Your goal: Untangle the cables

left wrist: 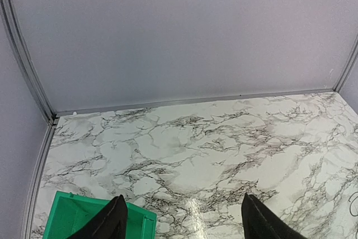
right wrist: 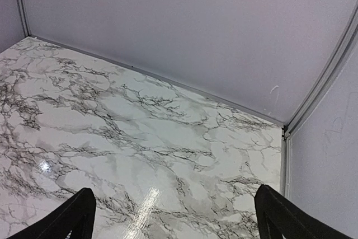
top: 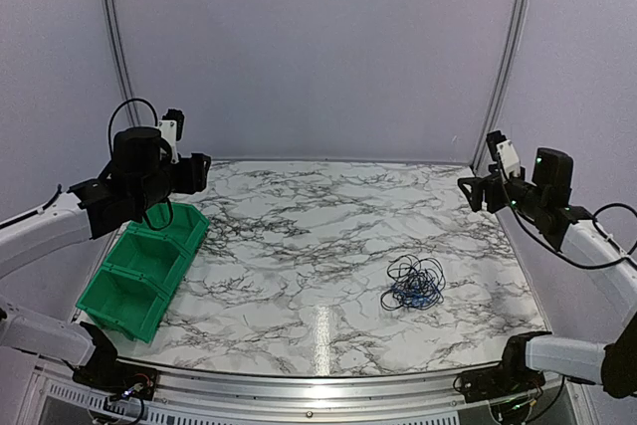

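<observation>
Left and right jaws stand wide, empty, well apart from tangled cables (top: 413,284).

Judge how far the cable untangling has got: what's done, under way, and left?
Done: nothing; the cables lie in one tangled heap on the table. Under way: nothing; the left arm and right arm are raised at the sides, jaws open and empty. Left: everything, starting with reaching the heap.
</observation>
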`<state>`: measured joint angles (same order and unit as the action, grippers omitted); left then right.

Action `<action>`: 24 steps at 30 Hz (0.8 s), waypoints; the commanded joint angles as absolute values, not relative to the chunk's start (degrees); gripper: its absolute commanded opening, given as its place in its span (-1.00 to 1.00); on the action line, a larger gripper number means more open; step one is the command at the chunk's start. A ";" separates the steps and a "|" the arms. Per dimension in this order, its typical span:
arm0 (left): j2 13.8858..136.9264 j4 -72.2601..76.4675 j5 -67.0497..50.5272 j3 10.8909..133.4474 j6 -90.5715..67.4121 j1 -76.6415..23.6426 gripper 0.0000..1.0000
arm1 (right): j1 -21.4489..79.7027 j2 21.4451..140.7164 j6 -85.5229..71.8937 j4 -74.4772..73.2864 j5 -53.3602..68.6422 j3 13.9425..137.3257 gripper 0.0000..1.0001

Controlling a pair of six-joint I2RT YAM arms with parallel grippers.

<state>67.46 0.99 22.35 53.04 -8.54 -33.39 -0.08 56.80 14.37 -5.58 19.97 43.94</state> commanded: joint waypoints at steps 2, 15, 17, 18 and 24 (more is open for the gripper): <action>68.30 1.35 14.79 52.75 -8.46 -31.33 0.46 | -1.72 56.95 14.25 -0.89 15.83 42.16 0.97; 71.42 -2.09 6.91 53.85 -5.60 -37.74 0.57 | -3.09 57.79 30.87 -8.99 29.48 40.67 0.92; 73.36 -3.96 7.08 54.90 -4.41 -40.28 0.58 | -2.53 58.14 33.21 -12.82 29.52 42.24 0.88; 74.37 -4.51 7.01 55.31 -4.35 -41.60 0.58 | -2.17 58.18 34.21 -14.55 29.08 42.70 0.86; 78.89 -5.75 -2.46 57.07 -7.38 -47.20 0.66 | -0.87 55.24 40.97 -26.30 27.78 43.58 0.83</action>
<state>77.21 -3.11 4.75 54.43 -6.35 -44.77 -1.72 57.69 34.46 -16.01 27.14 40.84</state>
